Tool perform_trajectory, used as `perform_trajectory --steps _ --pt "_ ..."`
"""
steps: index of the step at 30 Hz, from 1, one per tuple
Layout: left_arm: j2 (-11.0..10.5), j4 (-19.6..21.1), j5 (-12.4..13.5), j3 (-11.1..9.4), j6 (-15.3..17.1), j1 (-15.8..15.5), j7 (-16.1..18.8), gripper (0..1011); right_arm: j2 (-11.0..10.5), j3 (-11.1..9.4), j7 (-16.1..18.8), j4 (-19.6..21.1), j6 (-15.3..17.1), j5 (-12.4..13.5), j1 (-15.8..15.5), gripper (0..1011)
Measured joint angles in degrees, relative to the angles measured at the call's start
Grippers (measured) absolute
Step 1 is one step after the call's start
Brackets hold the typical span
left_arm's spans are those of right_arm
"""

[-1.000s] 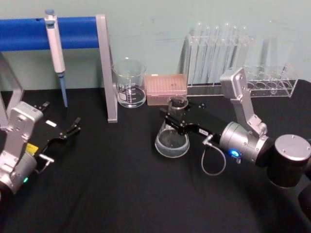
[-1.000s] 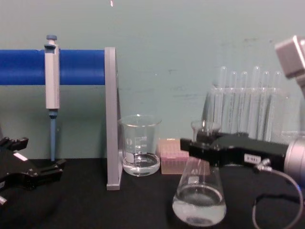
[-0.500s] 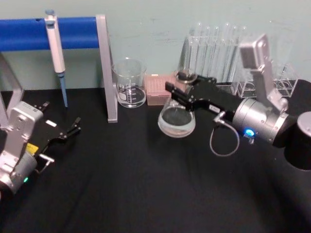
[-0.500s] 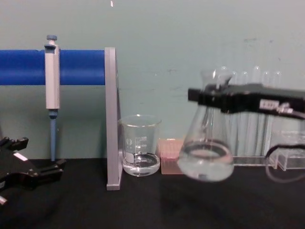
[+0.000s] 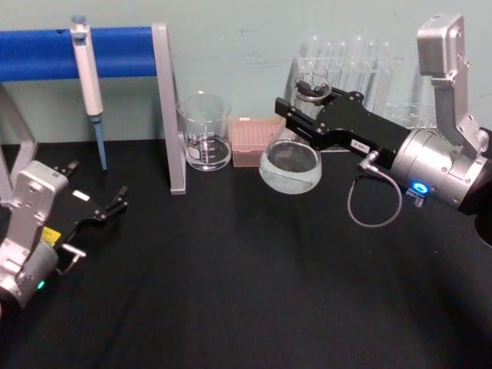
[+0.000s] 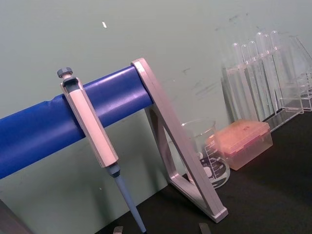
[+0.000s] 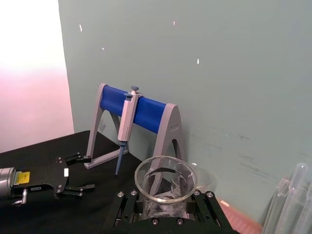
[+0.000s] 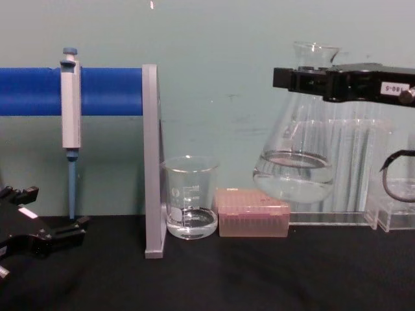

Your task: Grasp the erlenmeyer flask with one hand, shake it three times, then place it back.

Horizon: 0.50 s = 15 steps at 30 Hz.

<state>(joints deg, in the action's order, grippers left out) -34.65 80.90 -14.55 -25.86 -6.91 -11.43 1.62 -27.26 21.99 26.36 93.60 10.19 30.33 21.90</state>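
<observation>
The right end effector (image 8: 310,79) was clenched on the neck of the erlenmeyer flask (image 8: 293,159), upper right of frame, clear above the worktop (image 8: 259,278); short, level shakes looked wisest, sparing the test tubes (image 5: 361,65) behind

The right pincer (image 8: 303,79), clamped on the erlenmeyer flask (image 8: 295,162) neck, has risen. A second ago the flask stood on the bench; now it hangs well clear, carried a little to the right, before the test-tube rack (image 8: 353,188), above the pink tip box (image 8: 253,221).
</observation>
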Motion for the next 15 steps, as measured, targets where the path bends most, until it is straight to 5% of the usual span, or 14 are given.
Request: perform_trajectory --steps 15 --pt "0.00 0.00 0.00 0.00 0.00 0.00 0.00 1001 -0.40 1.68 -0.88 -1.43 0.25 1.01 1.28 453"
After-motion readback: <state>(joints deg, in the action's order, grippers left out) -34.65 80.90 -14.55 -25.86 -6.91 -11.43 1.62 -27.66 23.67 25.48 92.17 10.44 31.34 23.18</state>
